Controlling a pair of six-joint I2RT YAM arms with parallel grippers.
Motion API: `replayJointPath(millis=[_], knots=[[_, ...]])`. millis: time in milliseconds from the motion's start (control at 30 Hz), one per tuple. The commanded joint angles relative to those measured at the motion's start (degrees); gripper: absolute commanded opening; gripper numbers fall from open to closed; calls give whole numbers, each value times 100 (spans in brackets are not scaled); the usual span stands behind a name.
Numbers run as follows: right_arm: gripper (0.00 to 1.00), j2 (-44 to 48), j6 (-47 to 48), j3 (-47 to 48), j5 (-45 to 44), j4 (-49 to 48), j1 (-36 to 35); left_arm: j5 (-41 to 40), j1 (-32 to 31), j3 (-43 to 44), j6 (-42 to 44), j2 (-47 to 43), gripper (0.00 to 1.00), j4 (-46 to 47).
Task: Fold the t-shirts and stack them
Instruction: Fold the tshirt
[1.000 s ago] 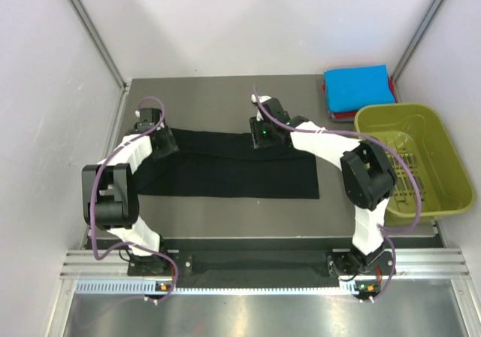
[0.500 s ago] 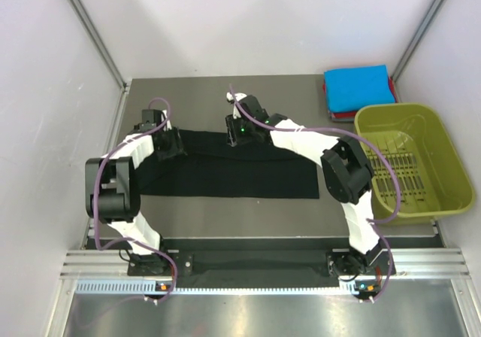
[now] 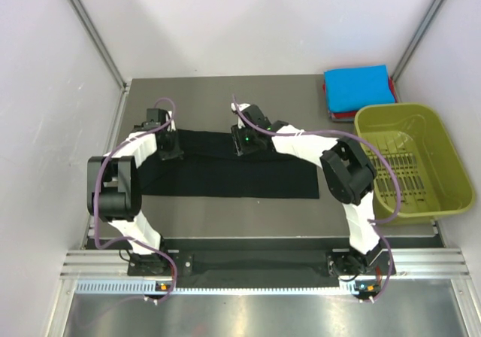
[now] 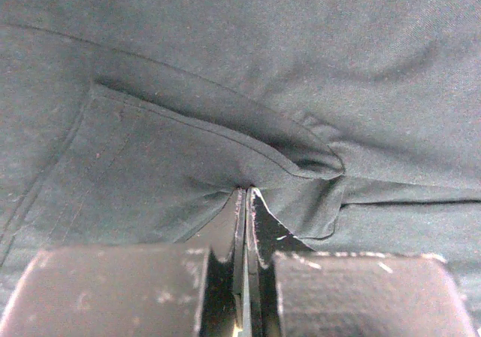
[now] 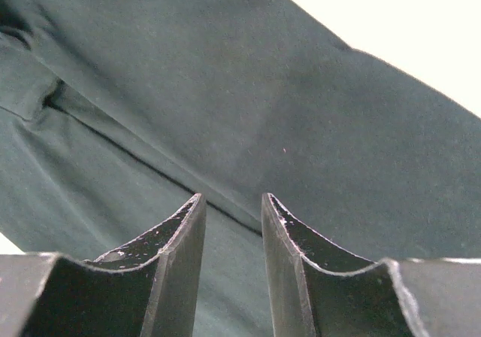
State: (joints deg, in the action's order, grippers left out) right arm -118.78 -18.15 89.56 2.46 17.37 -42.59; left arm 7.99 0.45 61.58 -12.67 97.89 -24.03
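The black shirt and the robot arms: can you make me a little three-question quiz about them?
1. True or false: the left gripper is pinched shut on the black t-shirt.
2. What color is the top folded shirt behind the green basket?
3. The right gripper has its jaws: A) apart above the cloth, B) shut on the basket.

Key: 1 true; 2 blue; 3 A.

Overhead shot was evenly lit and pretty soft, hardly any shadows on the desk (image 3: pixel 225 213), just mild glare off the metal rail along its near edge. Right wrist view blew out white at the top right corner.
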Motion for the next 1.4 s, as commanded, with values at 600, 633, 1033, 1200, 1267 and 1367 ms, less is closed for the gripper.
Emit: replayJointPath(millis=[600, 633, 1033, 1200, 1267, 1367], knots=[[36, 453, -31, -316, -114, -392, -30, -966, -379, -524, -623, -464, 0, -480], [36, 444, -22, -308, -131, -392, -22, -948, -379, -551, -623, -446, 0, -427], [22, 759, -57, -754, -938, 108, 285, -1600, -204, 765, -527, -509, 24, -761], [17, 1233, -74, -1502, -1169, 206, 813, -1731, 139, 1549, -474, 203, 23, -709], [17, 1374, 13, -1731, -1169, 153, 1119, -1722, 385, 1909, -508, 571, 22, -515], [17, 1402, 250, -1740, -1134, 118, 1427, -1635, 675, 2497, -544, 1177, 21, -436]])
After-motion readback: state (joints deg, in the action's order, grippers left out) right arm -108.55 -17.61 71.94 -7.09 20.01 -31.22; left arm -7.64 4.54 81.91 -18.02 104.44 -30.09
